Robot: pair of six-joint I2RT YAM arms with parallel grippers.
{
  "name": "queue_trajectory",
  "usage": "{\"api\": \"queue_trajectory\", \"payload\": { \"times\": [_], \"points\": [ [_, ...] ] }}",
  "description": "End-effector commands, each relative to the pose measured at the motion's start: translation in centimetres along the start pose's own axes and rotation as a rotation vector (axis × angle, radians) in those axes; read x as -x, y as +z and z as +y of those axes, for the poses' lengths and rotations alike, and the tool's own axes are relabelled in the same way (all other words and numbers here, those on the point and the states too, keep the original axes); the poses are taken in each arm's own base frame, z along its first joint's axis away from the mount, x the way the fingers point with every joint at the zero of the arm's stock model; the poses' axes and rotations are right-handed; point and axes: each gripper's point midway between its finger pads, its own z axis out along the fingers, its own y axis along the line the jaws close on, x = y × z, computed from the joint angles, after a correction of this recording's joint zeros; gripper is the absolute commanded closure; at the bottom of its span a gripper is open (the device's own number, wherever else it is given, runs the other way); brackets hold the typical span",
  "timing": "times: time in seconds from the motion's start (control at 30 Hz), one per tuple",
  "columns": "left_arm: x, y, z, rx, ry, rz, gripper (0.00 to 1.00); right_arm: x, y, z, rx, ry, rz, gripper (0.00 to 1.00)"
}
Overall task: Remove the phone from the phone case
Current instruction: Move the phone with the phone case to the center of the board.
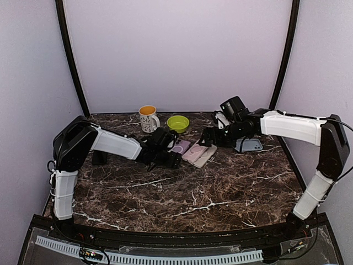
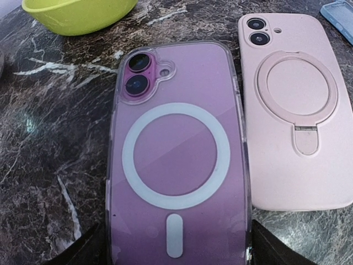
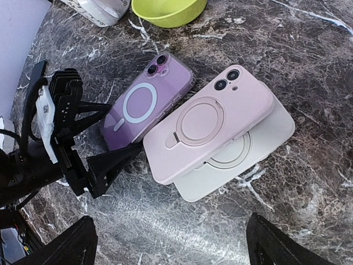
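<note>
Left gripper (image 1: 172, 158) jaws stand spread around the lower end of the purple phone (image 2: 176, 160), which sits in its clear case (image 2: 182, 47) on the marble table (image 1: 193, 193), just beside a pink-cased phone (image 3: 207, 121). The right gripper (image 1: 208, 137) hangs spread above. Behind them stand a mug (image 1: 148, 118) and a green bowl (image 1: 177, 122), contents unclear.

Purple phone (image 2: 176, 165), clear case (image 2: 234, 83), pink case (image 2: 298, 121), lime bowl (image 2: 77, 14)

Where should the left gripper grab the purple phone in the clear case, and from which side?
Pinch the purple phone in the clear case by its long edges at the bottom end, approaching from there: it lies flat, and the open left gripper straddles that end.
</note>
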Motion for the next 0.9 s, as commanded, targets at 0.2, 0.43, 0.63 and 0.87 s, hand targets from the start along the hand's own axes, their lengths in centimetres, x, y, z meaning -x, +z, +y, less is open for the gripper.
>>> {"api": "queue_trajectory", "payload": {
  "times": [0.2,0.43,0.63,0.87],
  "points": [
    [-1.5,-0.1,0.5,0.022,-0.038,0.04,0.26,0.2,-3.4,-0.3,-0.021,-0.015,-0.069,0.05],
    [-2.2,-2.9,-0.3,-0.062,-0.081,0.047,0.3,-0.4,-4.6,-0.4,-0.021,-0.02,-0.08,0.05],
    [-4.4,-5.6,-1.1,-0.16,-0.148,0.083,0.33,-1.2,-5.6,-0.4,-0.005,-0.003,-0.089,0.05],
    [-7.8,-9.8,-2.0,-0.216,-0.187,0.152,0.34,-2.2,-6.9,-0.1,0.008,0.01,-0.097,0.05]
  ]
}}
